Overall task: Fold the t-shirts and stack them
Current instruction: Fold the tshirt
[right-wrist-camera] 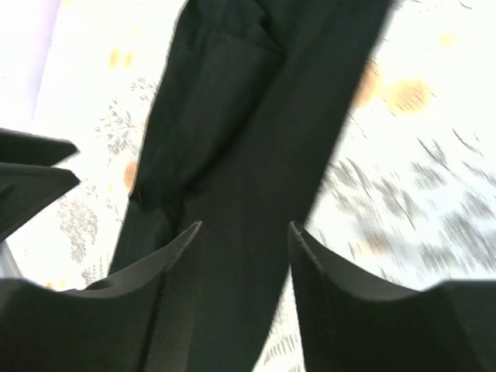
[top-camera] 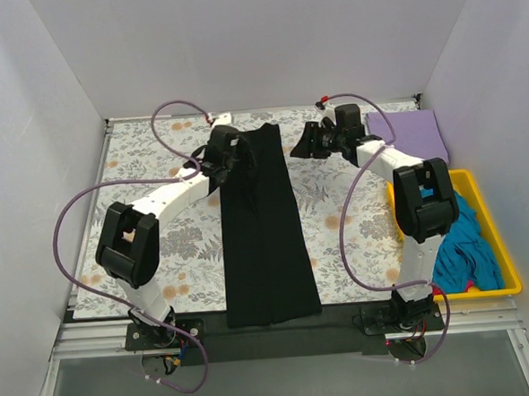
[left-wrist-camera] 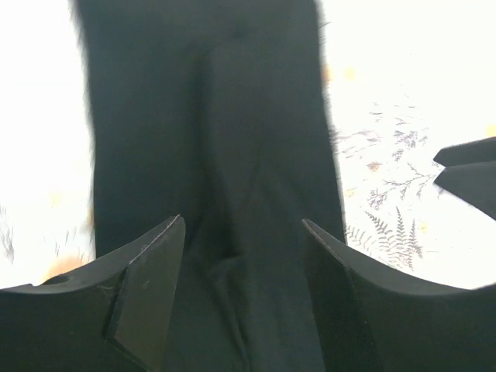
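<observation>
A pair of black trousers lies folded into a long narrow strip down the middle of the floral cloth, from the far side to the near edge. My left gripper (top-camera: 238, 155) is open over the strip's far left part; in the left wrist view (left-wrist-camera: 242, 221) black cloth (left-wrist-camera: 209, 124) fills the space between its fingers. My right gripper (top-camera: 301, 144) is open just right of the strip's far end; in the right wrist view (right-wrist-camera: 245, 225) it hovers over the black cloth (right-wrist-camera: 248, 116). A folded lavender t-shirt (top-camera: 410, 133) lies at the far right. A teal t-shirt (top-camera: 461, 249) is crumpled in the tray, with a bit of pink (top-camera: 470, 285) under it.
The yellow tray (top-camera: 503, 237) stands at the right edge, next to the right arm. The grey-and-orange floral cloth (top-camera: 154, 160) covers the table. White walls close in the left, far and right sides. Purple cables loop over both arms.
</observation>
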